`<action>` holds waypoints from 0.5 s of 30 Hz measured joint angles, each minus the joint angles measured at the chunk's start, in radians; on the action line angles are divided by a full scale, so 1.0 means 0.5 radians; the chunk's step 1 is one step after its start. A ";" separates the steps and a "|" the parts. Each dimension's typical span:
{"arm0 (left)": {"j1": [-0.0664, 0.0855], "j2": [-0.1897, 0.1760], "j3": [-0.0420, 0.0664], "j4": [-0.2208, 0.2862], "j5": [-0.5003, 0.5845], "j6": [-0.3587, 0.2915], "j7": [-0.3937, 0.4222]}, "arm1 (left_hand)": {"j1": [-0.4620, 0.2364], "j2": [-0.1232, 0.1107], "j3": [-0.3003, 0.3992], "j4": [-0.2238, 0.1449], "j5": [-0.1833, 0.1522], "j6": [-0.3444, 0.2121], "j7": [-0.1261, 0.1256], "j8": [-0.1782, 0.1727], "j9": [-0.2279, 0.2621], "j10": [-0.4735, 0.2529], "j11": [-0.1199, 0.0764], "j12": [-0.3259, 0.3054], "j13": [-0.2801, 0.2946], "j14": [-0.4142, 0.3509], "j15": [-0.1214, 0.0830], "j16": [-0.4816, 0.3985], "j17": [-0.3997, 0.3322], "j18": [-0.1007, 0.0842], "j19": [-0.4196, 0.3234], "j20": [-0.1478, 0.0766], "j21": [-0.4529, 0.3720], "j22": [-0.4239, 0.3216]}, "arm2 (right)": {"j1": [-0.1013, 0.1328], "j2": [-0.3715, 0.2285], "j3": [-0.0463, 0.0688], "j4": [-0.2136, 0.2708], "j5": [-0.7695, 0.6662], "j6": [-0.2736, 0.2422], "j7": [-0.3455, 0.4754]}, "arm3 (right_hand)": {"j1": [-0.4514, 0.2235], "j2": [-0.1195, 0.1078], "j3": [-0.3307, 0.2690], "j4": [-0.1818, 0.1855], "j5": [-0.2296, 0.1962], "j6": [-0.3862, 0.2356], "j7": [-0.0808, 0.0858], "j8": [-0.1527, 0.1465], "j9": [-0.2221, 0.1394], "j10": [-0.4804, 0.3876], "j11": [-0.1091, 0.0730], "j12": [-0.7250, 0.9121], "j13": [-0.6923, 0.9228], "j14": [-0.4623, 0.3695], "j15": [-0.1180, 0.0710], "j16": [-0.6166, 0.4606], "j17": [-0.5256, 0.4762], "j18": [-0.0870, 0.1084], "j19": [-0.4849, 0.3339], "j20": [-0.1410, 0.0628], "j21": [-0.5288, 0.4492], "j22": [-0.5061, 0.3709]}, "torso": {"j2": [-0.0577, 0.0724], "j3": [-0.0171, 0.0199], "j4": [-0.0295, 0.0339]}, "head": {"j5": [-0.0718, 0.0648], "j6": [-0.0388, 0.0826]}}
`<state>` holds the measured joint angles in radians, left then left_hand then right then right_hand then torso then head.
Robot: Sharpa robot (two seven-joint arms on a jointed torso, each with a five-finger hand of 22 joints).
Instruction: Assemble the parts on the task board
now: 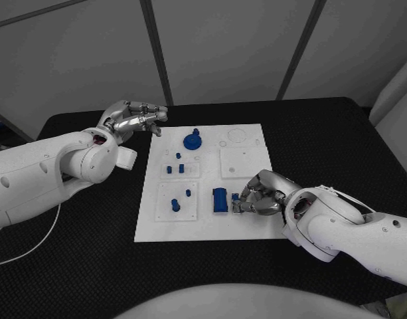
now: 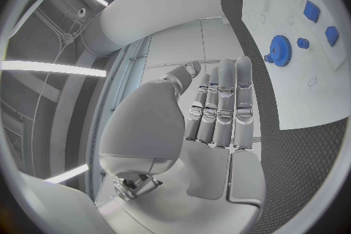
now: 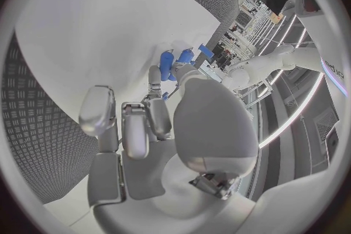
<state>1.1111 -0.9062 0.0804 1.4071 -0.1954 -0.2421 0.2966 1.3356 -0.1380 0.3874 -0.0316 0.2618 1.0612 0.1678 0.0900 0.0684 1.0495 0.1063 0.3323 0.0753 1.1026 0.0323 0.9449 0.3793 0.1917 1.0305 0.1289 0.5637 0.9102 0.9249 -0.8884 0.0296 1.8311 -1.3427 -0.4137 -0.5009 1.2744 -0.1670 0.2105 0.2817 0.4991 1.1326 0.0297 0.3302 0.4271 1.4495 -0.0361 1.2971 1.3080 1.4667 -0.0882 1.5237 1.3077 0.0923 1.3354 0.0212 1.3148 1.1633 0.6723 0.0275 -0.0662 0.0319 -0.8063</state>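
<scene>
The white task board (image 1: 251,222) lies in the middle of the black table. A blue gear (image 1: 194,141) sits near its far edge, also visible as the gear (image 2: 281,50). Several small blue pegs (image 1: 174,167) stand in the left-hand blocks. A taller blue block (image 1: 220,199) stands at the board's middle. My right hand (image 1: 261,197) hovers over the board just right of that block, and its fingertips pinch a small blue part (image 1: 236,197), the part (image 3: 167,63). My left hand (image 1: 134,121) hovers off the board's far left corner, its fingers (image 2: 223,105) straight and holding nothing.
A square white inset plate (image 1: 240,162) lies on the board's right half, just beyond my right hand. A pale panel (image 1: 406,100) stands at the table's right edge. A white cable (image 1: 26,249) trails over the table under my left arm.
</scene>
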 measured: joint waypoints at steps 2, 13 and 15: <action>0.000 0.000 0.000 0.000 0.000 0.001 -0.001 | 0.000 0.000 0.000 0.000 0.000 0.000 0.000 0.000 0.000 0.000 0.000 0.000 -0.002 0.000 0.000 0.000 0.000 0.000 0.000 0.000 0.000 0.000 | 0.000 0.001 0.000 -0.001 0.000 0.006 -0.003 | -0.021 0.005 -0.009 0.004 0.001 0.002 -0.002 0.007 0.004 0.000 0.000 0.000 0.000 0.000 0.000 0.000 0.000 0.000 0.007 -0.007 0.000 0.002 | 0.000 0.0002 0.000 | 0.000 -0.002; 0.000 0.000 0.000 0.000 0.000 0.004 -0.003 | 0.000 0.000 0.000 0.000 0.000 0.000 0.000 0.000 0.000 0.000 0.000 0.000 -0.002 0.000 0.000 0.000 0.000 0.000 0.000 0.000 0.000 0.000 | 0.000 0.007 0.000 -0.009 -0.014 0.025 -0.028 | -0.107 0.007 -0.095 0.007 -0.013 0.018 -0.013 0.023 0.012 0.006 -0.007 0.014 0.000 0.000 0.000 0.007 0.000 0.000 0.007 -0.007 0.008 0.008 | -0.001 0.0002 0.000 | -0.003 -0.005; 0.000 0.000 0.000 0.000 0.000 0.005 -0.003 | 0.000 0.000 0.000 0.000 0.000 0.000 0.000 0.000 0.000 0.000 0.000 0.000 -0.001 0.000 0.000 0.000 0.000 0.000 0.000 0.000 0.000 0.000 | 0.000 0.008 0.000 -0.010 -0.017 0.025 -0.032 | -0.144 0.007 -0.131 0.010 -0.066 0.013 -0.008 0.025 0.013 0.006 -0.007 0.014 0.000 0.000 0.000 0.007 0.000 0.000 0.007 -0.007 0.008 0.008 | -0.001 0.0002 0.000 | -0.004 -0.005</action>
<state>1.1111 -0.9061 0.0804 1.4070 -0.1954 -0.2398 0.2949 1.3356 -0.1380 0.3874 -0.0316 0.2618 1.0612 0.1679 0.0899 0.0684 1.0495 0.1063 0.3323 0.0745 1.1026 0.0323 0.9449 0.3794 0.1917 1.0305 0.1289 0.5637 0.9103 0.9251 -0.8845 0.0296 1.8263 -1.3514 -0.4010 -0.5169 1.2022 -0.1633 0.1449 0.2868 0.4662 1.1390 0.0257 0.3426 0.4335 1.4527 -0.0395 1.3039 1.3079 1.4668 -0.0880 1.5273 1.3076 0.0925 1.3387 0.0179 1.3186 1.1672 0.6718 0.0276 -0.0662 0.0300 -0.8087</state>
